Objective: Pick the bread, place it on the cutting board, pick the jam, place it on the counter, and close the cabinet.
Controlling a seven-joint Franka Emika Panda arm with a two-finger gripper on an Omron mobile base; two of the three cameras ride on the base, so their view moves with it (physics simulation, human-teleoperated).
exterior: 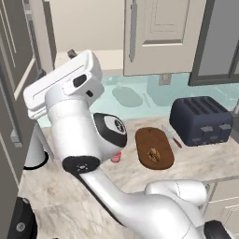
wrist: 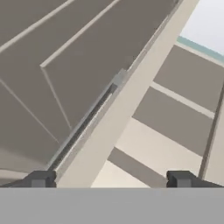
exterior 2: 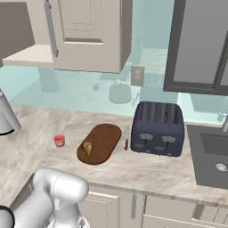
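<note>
So the bread (exterior 2: pixel 87 147) already sits on the cutting board (exterior 2: pixel 104 136), and the jam (exterior 2: pixel 59 140) is down on the counter (exterior 2: pixel 40 129) just beside the board's left end, which leaves the cabinet (exterior 2: pixel 84 35) as the only job left, I'd say. Its left door hangs wide open in both base views, and the hand view looks along the edge of a door panel (wrist: pixel 65 65) with a thin metal handle (wrist: pixel 85 124) running down it. The hand (wrist: pixel 109 179) is released, its 2 tips set wide apart with nothing between them. As for handling, my guess is the door is a big rigid slab on hinges, light to swing and not fragile, so there's no need to grip anything. A flat push on the outer face near the free edge, far from the hinges, should give the most leverage. The handle looks smooth and skinny, so pinching it seems more likely to slip than just shoving the panel.
</note>
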